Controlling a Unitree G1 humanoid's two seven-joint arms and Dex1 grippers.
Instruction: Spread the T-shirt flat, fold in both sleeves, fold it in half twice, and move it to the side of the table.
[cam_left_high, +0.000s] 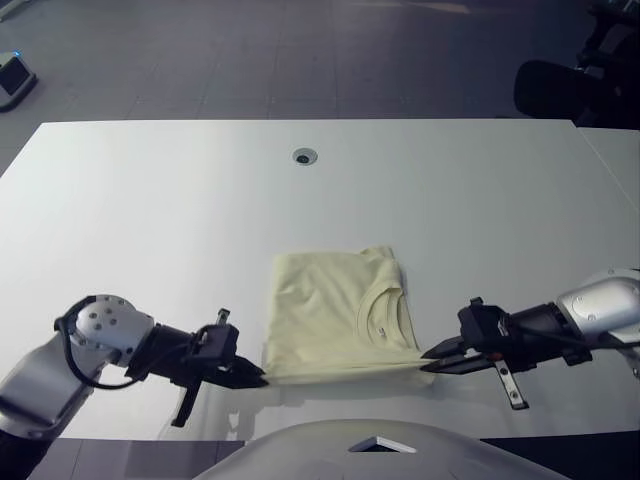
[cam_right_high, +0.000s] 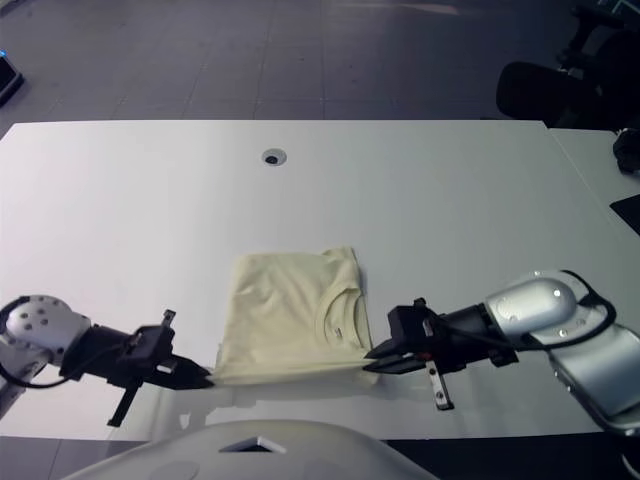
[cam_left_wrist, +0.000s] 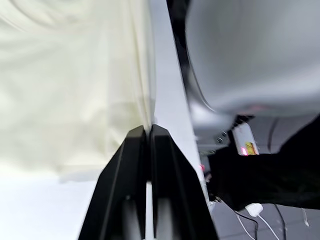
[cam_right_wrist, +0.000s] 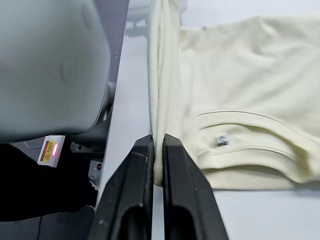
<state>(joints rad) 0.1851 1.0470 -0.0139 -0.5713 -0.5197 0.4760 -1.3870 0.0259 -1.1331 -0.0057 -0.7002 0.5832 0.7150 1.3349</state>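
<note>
A pale yellow T-shirt (cam_left_high: 320, 300) lies folded into a rough rectangle on the white bench (cam_left_high: 150, 220), close to the near edge and slightly right of the middle. Its collar (cam_left_high: 385, 315) sits on the robot's right side of the fold, with a small label showing inside the neckline. The left claw (cam_left_high: 258, 378) is closed tight on the near left corner of the cloth, its two black fingers pressed together with a thin edge of fabric between them. The right claw (cam_left_high: 432, 354) is likewise clamped on the near right corner, just beside the collar. The shirt's near edge runs taut between the two claws and is raised a little off the bench, while the far part rests flat. A round cable hole (cam_left_high: 305, 156) sits farther back on the bench, well apart from the shirt.
</note>
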